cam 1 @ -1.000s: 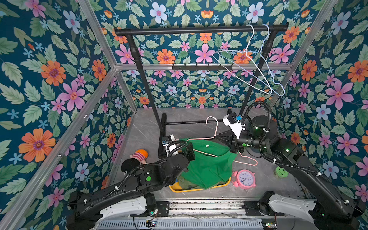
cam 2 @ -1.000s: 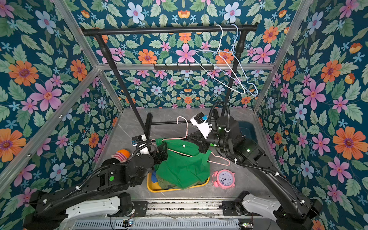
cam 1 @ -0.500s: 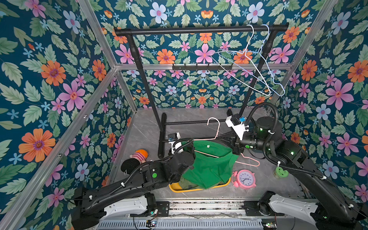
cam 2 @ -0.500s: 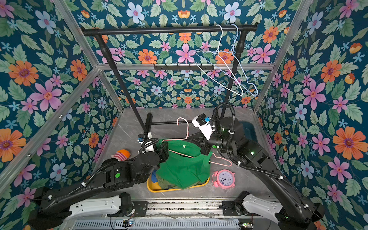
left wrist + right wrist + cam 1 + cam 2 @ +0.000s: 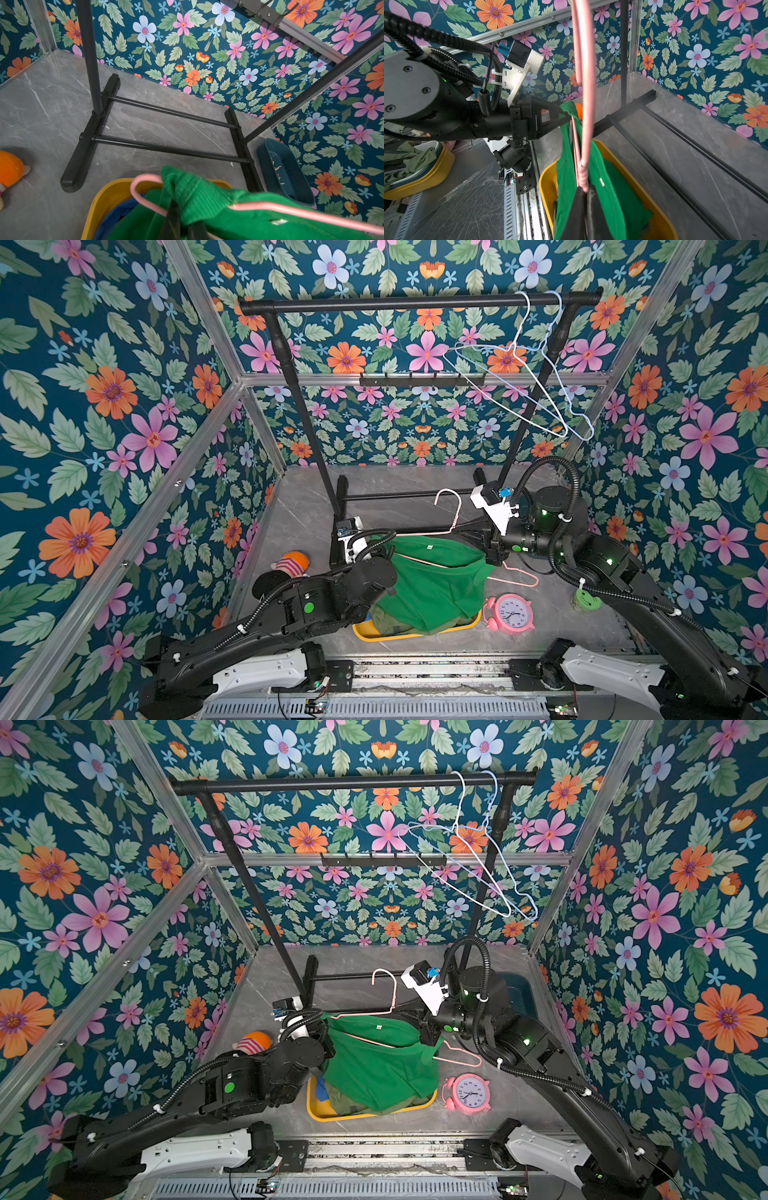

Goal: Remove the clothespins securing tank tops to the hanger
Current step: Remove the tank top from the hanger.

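Note:
A pink hanger (image 5: 456,517) carries a bright green tank top (image 5: 436,585) above a yellow tray (image 5: 415,635). My right gripper (image 5: 585,199) is shut on the hanger's twisted neck (image 5: 582,176), beside the green collar. The left gripper (image 5: 184,224) is shut on the green top's ribbed strap (image 5: 187,193) at the hanger's rounded end (image 5: 137,182). In the right wrist view the left gripper (image 5: 562,114) pinches that strap. A blue top (image 5: 116,209) and an olive top (image 5: 390,624) lie in the tray. No clothespins are in view on the hanger.
The black clothes rack (image 5: 316,439) stands behind, with white and pale blue wire hangers (image 5: 540,385) on its rail. A pink alarm clock (image 5: 509,614) and a green jar (image 5: 586,601) are to the right, a plush toy (image 5: 291,564) to the left, a teal bin (image 5: 286,170) by the rack's foot.
The left gripper has moved in to the hanger's end and closed on the green strap. The right arm has shifted slightly right with the hanger still held.

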Available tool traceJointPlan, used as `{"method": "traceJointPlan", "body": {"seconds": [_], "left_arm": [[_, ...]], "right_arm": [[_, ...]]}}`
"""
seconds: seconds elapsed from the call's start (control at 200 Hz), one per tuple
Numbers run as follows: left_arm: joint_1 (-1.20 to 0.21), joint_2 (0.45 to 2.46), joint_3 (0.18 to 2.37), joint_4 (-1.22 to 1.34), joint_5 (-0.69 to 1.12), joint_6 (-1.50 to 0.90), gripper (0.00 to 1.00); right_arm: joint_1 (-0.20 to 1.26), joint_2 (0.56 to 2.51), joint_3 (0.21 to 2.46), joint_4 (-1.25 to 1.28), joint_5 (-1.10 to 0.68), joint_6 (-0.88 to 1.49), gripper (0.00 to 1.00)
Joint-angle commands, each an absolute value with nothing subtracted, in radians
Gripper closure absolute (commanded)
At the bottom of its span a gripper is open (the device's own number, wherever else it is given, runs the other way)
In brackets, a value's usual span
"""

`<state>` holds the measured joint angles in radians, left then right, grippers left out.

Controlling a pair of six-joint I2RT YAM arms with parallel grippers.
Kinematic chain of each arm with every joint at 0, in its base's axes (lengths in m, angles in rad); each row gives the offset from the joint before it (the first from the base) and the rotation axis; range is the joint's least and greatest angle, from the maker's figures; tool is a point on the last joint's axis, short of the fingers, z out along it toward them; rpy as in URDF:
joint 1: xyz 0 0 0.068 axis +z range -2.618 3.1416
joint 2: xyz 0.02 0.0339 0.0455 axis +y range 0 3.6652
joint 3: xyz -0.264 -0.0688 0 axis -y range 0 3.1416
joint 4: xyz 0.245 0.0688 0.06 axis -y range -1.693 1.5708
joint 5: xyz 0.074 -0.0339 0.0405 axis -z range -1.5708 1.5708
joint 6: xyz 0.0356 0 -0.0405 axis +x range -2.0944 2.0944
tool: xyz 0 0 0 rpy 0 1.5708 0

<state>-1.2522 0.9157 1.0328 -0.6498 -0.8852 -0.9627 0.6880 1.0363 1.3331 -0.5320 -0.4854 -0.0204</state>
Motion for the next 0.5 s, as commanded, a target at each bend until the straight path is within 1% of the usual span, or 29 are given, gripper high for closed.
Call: {"method": "traceJointPlan", "body": {"seconds": [0.0,0.34,0.495], "left_arm": [[-1.253,0.899,1.039,-0.720,-0.948,-1.023,1.00],[-1.253,0.832,1.037,-0.877,-1.016,-1.168,1.00],[-1.253,0.814,1.016,-0.817,-1.005,-1.131,1.00]], "right_arm": [[0.688,1.020,1.333,-0.521,-0.483,-0.028,1.00],[0.689,0.949,1.300,-0.510,-0.510,-0.017,1.00],[0.688,0.925,1.285,-0.476,-0.525,0.002,1.00]]}}
